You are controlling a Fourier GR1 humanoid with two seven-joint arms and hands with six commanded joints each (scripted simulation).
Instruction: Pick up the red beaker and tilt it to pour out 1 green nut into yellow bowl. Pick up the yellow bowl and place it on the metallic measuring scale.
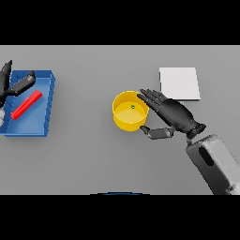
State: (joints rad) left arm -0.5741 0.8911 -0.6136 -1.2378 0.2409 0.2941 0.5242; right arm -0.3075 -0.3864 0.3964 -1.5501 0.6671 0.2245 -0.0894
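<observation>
My right hand (171, 114) sits just beside the yellow bowl (130, 111), fingers straight at its rim, thumb crooked below, nothing held; the green nut (132, 107) lies inside; the bowl looks light, stiff, slick-walled; I'd pinch its near wall; the measuring scale (179, 83) waits nearby.

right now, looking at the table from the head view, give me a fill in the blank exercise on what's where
1. The small green nut lies inside the round yellow ____.
2. The long red beaker lies in the ____ rectangular tray.
3. The robot's ____ hand is open beside the yellow bowl.
4. The flat metallic measuring scale has ____ resting on it.

Missing words: bowl; blue; right; nothing
</observation>
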